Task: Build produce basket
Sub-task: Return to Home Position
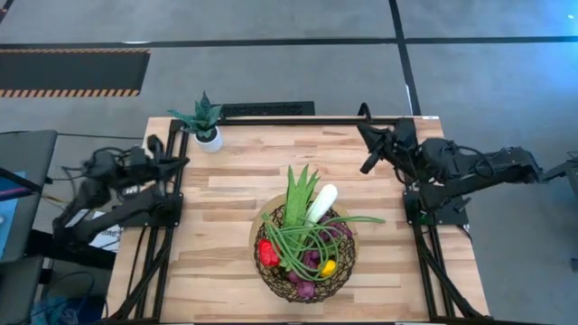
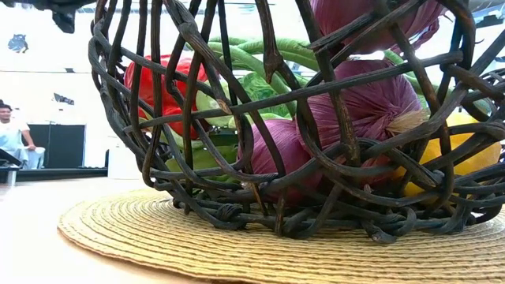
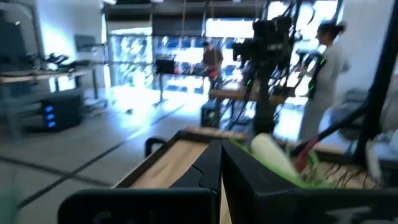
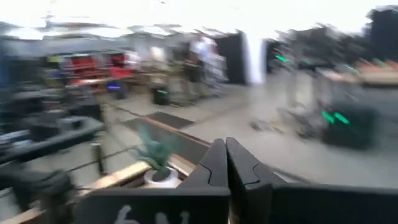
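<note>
Left gripper (image 1: 179, 161) sits retracted at the left edge of the table (image 1: 226, 194), its arm folded back. Its jaws are closed together on nothing. Right gripper (image 1: 370, 161) is moving near the right edge, upper right of the table, with its jaws also pressed together and empty.

The basket (image 1: 347, 262) stands at lower centre on a round woven mat (image 2: 237, 248). It holds a leek (image 1: 321, 203), leafy stalk (image 1: 299, 188), green beans (image 1: 312, 236), red pepper (image 1: 268, 253), lemon (image 1: 328, 267) and purple bulbs (image 2: 355, 106). A potted plant (image 1: 206, 122) stands at the upper left corner, clear of both arms.
</note>
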Action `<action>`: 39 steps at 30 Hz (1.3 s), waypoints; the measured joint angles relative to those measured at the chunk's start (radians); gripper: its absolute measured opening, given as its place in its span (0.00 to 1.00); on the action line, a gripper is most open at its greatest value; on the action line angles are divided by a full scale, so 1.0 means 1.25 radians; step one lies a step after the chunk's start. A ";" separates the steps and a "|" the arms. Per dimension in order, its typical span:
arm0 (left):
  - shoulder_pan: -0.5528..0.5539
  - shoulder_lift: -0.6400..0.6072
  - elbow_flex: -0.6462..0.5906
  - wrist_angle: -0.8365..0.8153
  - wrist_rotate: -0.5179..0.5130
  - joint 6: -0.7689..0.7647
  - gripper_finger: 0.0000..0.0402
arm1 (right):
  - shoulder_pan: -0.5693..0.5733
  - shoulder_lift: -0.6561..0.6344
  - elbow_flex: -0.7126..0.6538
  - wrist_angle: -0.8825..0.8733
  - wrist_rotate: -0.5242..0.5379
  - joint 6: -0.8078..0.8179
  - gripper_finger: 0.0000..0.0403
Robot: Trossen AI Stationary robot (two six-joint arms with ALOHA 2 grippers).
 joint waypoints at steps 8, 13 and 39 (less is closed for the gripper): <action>0.000 -0.001 -0.036 0.094 0.010 -0.061 0.00 | -0.092 -0.156 -0.073 0.022 -0.161 -0.087 0.00; 0.000 -0.001 -0.030 0.070 0.009 -0.082 0.00 | -0.103 -0.335 -0.185 -0.105 -0.099 0.022 0.00; -0.104 0.003 -0.290 0.289 -0.095 -0.219 0.00 | -0.100 -0.580 -0.363 -0.455 -0.142 0.312 0.00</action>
